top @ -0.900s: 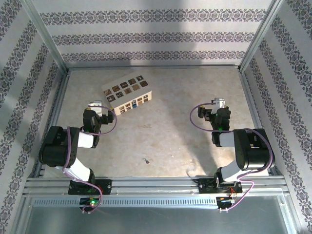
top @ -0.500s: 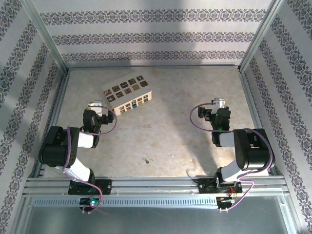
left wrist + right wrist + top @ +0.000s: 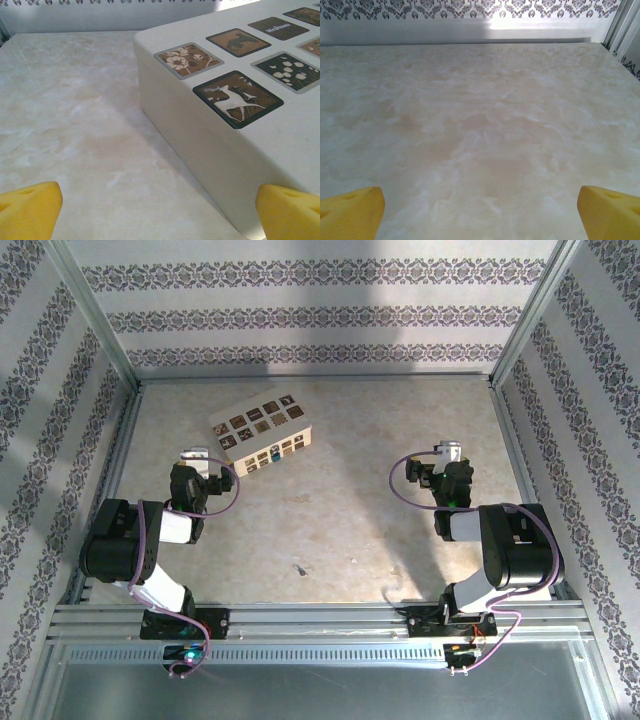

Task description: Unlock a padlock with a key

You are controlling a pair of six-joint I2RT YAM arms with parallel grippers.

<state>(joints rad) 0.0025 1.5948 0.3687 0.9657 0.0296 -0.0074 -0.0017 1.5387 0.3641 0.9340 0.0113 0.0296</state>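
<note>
In the top view, the padlock (image 3: 274,454) is a tiny blue spot against the near side of a cream box (image 3: 262,433) with dark tiles. The key (image 3: 298,568) is a small dark sliver lying on the table, between the two arms and near the front. My left gripper (image 3: 197,462) stands open just left of the box. In the left wrist view its yellow fingertips (image 3: 28,209) are wide apart, and the box (image 3: 235,130) is close on the right. My right gripper (image 3: 445,456) is open over bare table, with nothing between its fingertips (image 3: 612,211).
The table is a pale marbled surface (image 3: 350,500) fenced by aluminium rails (image 3: 320,618) and patterned walls. Purple cables (image 3: 400,480) loop beside each wrist. Open floor lies between the arms and behind the right gripper up to the back wall.
</note>
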